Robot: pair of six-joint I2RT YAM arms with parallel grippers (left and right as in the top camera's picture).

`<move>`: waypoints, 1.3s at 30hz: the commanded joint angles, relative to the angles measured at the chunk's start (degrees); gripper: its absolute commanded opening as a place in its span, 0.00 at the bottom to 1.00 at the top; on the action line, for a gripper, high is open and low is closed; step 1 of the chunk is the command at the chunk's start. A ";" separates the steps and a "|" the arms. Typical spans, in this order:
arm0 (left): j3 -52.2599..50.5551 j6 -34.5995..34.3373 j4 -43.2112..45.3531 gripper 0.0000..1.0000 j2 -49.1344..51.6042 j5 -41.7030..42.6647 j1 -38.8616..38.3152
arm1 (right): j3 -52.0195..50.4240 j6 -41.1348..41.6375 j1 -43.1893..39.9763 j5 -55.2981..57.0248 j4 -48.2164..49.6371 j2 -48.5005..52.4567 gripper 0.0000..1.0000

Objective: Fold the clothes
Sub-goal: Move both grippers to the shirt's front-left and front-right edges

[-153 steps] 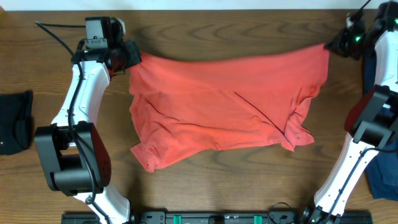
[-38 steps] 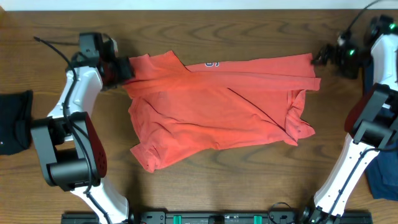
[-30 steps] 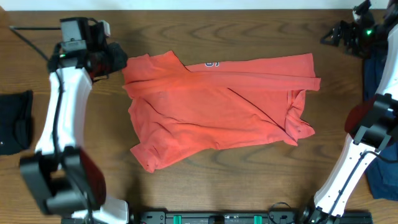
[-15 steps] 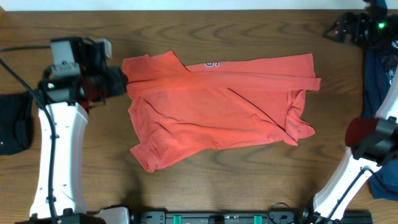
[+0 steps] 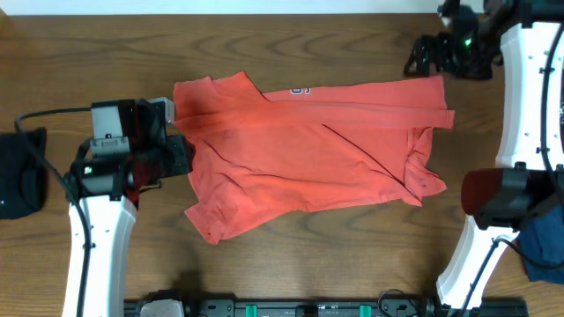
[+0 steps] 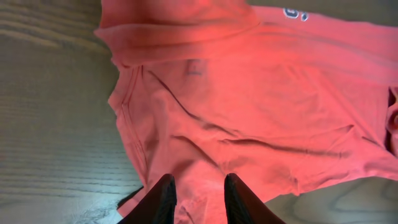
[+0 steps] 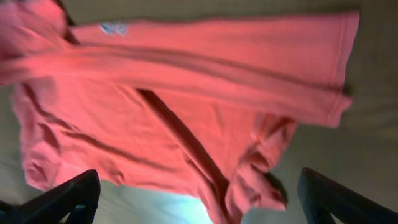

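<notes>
The left gripper (image 6: 199,200) is part-way open: its 2 dark fingers (image 6: 163,198) stand a narrow gap apart with nothing clamped between them, only red cloth showing through the gap. From above, this gripper (image 5: 181,160) sits at the left edge of the T-shirt (image 5: 308,150), about halfway down that side. Whether the tips press on the cloth I cannot tell.

The right gripper (image 7: 199,199) is spread wide, its 2 fingers (image 7: 65,198) at opposite bottom corners of the wrist view, and it holds nothing. In the overhead view it (image 5: 421,62) hangs just beyond the shirt's top right corner, pointing left, clear of the cloth.

The T-shirt lies on the wooden table (image 5: 264,35) between the 2 arms, spread but rumpled. Its top edge is folded over in a long band, and a scrap of the lettering (image 5: 300,90) peeks out at that edge. The lower right part is bunched into creases and the lower left corner trails to a point.

A black garment (image 5: 18,172) lies at the table's left edge, well apart from the left gripper. A navy shirt (image 5: 539,257) lies at the right edge, behind the right arm.
</notes>
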 commanded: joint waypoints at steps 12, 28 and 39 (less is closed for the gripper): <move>-3.76 -1.57 -2.45 0.30 -0.31 4.37 -0.09 | -66.14 8.37 -0.02 4.55 26.51 -33.14 0.99; -10.21 -2.27 -2.60 0.33 -0.31 8.70 -0.09 | -89.05 19.61 -12.76 -0.57 50.56 -36.06 0.99; -10.21 -2.47 -4.31 0.34 -0.31 8.85 -0.09 | -92.08 25.64 -13.60 3.61 58.49 -33.81 0.77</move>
